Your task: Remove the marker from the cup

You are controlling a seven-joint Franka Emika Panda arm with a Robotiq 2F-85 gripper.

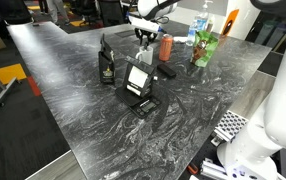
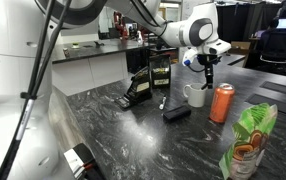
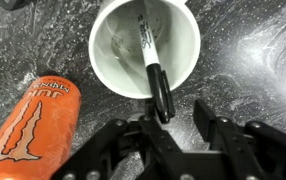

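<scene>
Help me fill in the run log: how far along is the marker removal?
Done: the gripper is lined up over the white cup. In hand: its jaws are open on either side of the protruding black end of the marker. Left: closing on the marker and lifting it out. It still leans inside the cup, ungripped.

The tabletop looks like polished stone, dark with grey marbling, glossy enough to catch the ceiling lights; the cup seems smooth white ceramic, shiny at the rim, faintly smudged grey inside; the marker has a white plastic barrel with a soft sheen; the can is printed orange metal, satin; the pincer is matt black; the green bag is crinkly, glossy film; the arm wears smooth white plastic shells.
</scene>
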